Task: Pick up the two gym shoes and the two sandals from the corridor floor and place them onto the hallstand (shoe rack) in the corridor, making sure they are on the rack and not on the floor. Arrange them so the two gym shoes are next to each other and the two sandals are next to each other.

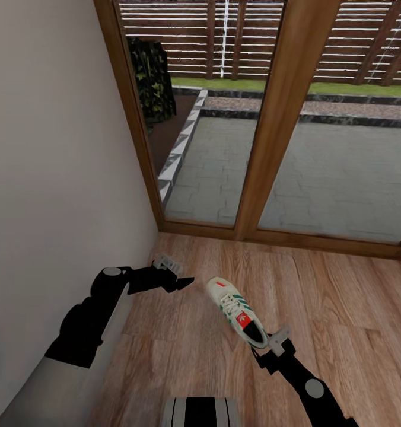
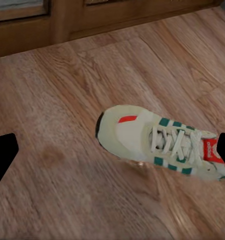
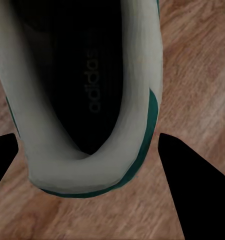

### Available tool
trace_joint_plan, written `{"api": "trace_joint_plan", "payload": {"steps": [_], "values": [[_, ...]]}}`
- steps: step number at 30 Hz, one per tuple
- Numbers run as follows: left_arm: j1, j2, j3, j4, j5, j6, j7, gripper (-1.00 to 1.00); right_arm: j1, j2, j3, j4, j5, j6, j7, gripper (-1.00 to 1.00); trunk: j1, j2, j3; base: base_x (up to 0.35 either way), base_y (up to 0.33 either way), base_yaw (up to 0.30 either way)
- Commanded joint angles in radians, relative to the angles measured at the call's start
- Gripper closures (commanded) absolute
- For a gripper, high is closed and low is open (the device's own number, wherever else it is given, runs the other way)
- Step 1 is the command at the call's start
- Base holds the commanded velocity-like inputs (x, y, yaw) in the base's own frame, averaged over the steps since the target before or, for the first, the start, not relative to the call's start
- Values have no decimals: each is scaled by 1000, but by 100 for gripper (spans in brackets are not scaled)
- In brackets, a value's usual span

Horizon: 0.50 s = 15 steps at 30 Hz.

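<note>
One gym shoe (image 1: 236,310) lying on the corridor floor (image 1: 355,296), toe toward a wood-framed glass door (image 1: 277,118), heel toward the robot. White upper, green side stripes, red tongue patch and white laces plain in the left wrist view (image 2: 162,145). Shoe resting on its sole, set at a slant across the planks.

Right tool (image 1: 264,350) at the heel of the shoe, its two dark fingers spread to either side of the heel collar in the right wrist view, fingertips (image 3: 190,180) closed against both sides of the heel. Closed, gripping. Dark insole with printed lettering visible down inside the shoe.

Left tool (image 1: 180,283) held low over the floor beside a pale wall (image 1: 46,178), near the shoe's toe but apart from it. Dark fingertips (image 2: 2,157) at opposite edges of the left wrist view, wide apart, nothing between them but floor and the shoe beyond. Open and empty.

Beyond the glass, a grey paved patio (image 1: 343,172), a strip of grass (image 1: 236,84) and a slatted wooden fence (image 1: 343,35). Striped top of the robot's trunk (image 1: 201,412) at the lower edge of the head view.
</note>
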Motion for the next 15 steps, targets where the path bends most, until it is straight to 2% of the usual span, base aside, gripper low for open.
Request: {"api": "trace_joint_plan", "payload": {"steps": [1,3,6,8,10,14,15], "values": [[0,0,1,-1,-11,1,-7,-100,0,1,-12,0,9,-11,6,100,0,0,1,0,0,0],[2,1,5,5,-17,-2,-1,-100,0,0,-34,4,5,-22,4,100,0,0,4,0,0,-6],[16,-3,4,25,-34,-10,29,-100,0,0,-45,7,4,-26,2,100,0,0,9,0,0,-45],[35,-8,3,42,-43,-21,63,-100,0,-1,-51,8,3,-28,1,100,0,0,12,0,0,-63],[54,-11,2,54,-48,-44,107,-100,1,-1,-72,7,2,-29,1,100,0,0,15,0,0,-71],[83,-14,2,62,-47,-101,177,-100,1,1,-148,5,-2,-30,1,100,0,0,21,0,0,-75],[98,-14,2,64,-46,-125,205,-100,1,3,-189,6,-7,-30,2,100,0,0,23,0,0,-77]]}}
